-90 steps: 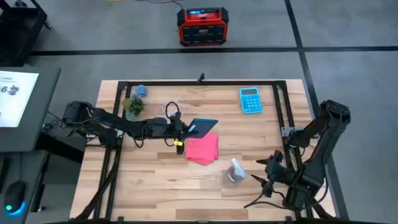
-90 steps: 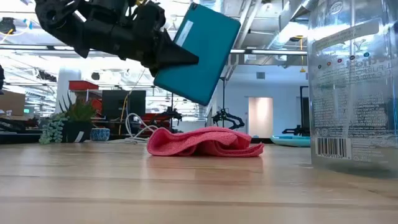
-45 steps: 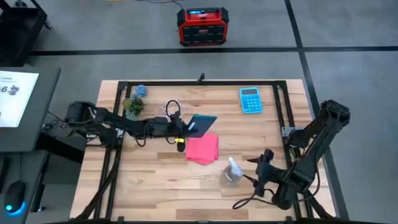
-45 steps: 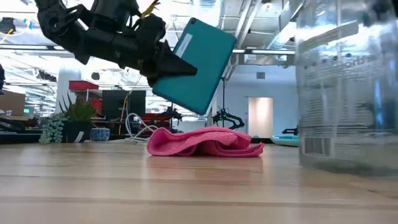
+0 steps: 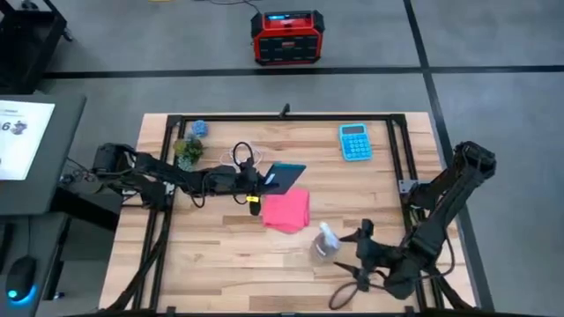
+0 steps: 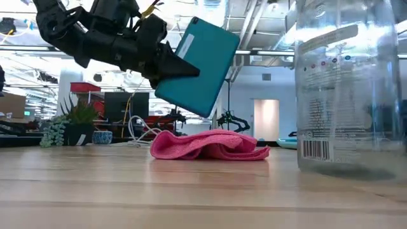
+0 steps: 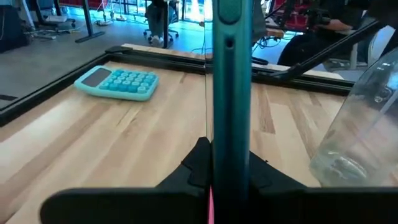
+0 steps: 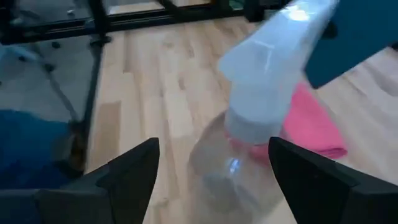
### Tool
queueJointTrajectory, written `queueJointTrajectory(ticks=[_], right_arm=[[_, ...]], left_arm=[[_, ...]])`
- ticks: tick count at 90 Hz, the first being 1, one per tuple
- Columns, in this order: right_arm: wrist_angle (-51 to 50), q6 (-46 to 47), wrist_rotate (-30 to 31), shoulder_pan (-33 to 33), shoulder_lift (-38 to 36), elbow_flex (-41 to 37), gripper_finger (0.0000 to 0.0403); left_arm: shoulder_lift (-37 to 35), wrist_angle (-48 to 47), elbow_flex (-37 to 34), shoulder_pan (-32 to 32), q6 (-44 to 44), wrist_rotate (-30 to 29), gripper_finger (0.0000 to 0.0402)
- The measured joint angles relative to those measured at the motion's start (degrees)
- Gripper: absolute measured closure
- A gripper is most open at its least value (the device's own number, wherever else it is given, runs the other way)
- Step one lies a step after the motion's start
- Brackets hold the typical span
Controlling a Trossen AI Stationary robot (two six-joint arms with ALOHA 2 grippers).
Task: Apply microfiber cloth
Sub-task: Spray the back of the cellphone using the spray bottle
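The pink microfiber cloth (image 5: 287, 211) lies crumpled on the table (image 6: 210, 145). Above its far left corner hangs a flat teal device (image 5: 285, 173), with my left gripper (image 5: 263, 182) shut on it. A clear spray bottle (image 5: 322, 243) stands right of the cloth. My right gripper (image 8: 221, 177) is open, one finger on either side of the bottle's body (image 8: 242, 155). My left gripper pinches the teal device's two broad faces (image 7: 231, 163) between its fingers, at the end nearest the arm. The fingers come level from the table's left. The device (image 6: 197, 67) is lifted clear of the cloth and tilted, standing on edge. My right gripper has the bottle between its open fingers; whether a finger touches the bottle, I cannot tell.
A blue calculator (image 5: 354, 141) lies at the far right. A small plant (image 5: 187, 151), a blue object (image 5: 200, 129) and a white cable (image 5: 238, 157) sit at the far left. A dark frame (image 5: 401, 158) runs along the table's edges.
My right gripper has gone toward the table's left and closed in on the spray bottle with its fingers open. The bottle has slid a little toward the table's left, staying upright.
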Motion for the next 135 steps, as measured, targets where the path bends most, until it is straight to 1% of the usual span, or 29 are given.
queueJointTrajectory(ticks=[11, 18, 25, 50, 65, 80, 86, 101, 107, 113, 121, 131, 135], right_arm=[[1.5, -1.5, -0.3, -3.6, 0.7, 0.0, 0.0112], [2.7, -3.8, -1.3, -5.1, 0.7, 0.0, 0.0112], [3.5, -4.1, -1.8, -6.4, 0.7, 0.0, 0.0112], [5.3, -5.1, -1.9, -7.8, 0.7, 0.0, 0.0113], [7.3, -9.6, -2.2, -8.2, 0.7, 0.0, 0.0113], [12.0, -16.5, -5.0, -9.4, 0.7, 0.0, 0.0113], [11.6, -16.7, -7.1, -10.5, 0.7, 0.0, 0.0113], [11.7, -15.4, -14.6, -13.1, 0.7, 0.0, 0.0118], [11.6, -14.9, -15.5, -13.7, 0.7, 0.0, 0.0131], [11.6, -14.9, -15.5, -13.9, 0.7, 0.0, 0.0154], [11.5, -14.8, -15.4, -13.8, 0.7, 0.0, 0.0201], [11.5, -14.7, -15.3, -13.5, 0.6, 0.0, 0.0281], [11.1, -14.7, -15.3, -13.3, 0.6, 0.2, 0.0284]], left_arm=[[0.0, 0.0, 0.0, 0.0, 0.4, 0.0, 0.0392], [0.0, 0.0, 0.0, 0.0, 0.9, 0.0, 0.0392], [0.0, -0.2, 0.0, 0.0, 1.6, 0.0, 0.0392], [0.0, -0.2, 0.0, 0.1, 3.2, 0.0, 0.0392], [0.0, -0.2, 0.0, 0.1, 3.2, 0.0, 0.0392], [0.0, -0.2, 0.0, 0.1, 3.2, 0.0, 0.0392], [0.0, -0.2, 0.0, 0.1, 3.2, 0.0, 0.0392], [0.0, -0.2, 0.0, 0.1, 3.1, 0.0, 0.0392], [0.0, -0.2, 0.0, 0.1, 3.1, 0.0, 0.0392], [0.0, -0.2, 0.0, 0.1, 3.1, 0.0, 0.0392], [0.0, -0.2, 0.0, 0.1, 3.1, 0.0, 0.0392], [0.0, -0.5, 0.1, 0.1, 3.1, 0.0, 0.0392], [0.0, -0.6, 0.1, 0.1, 3.1, 0.0, 0.0392]])
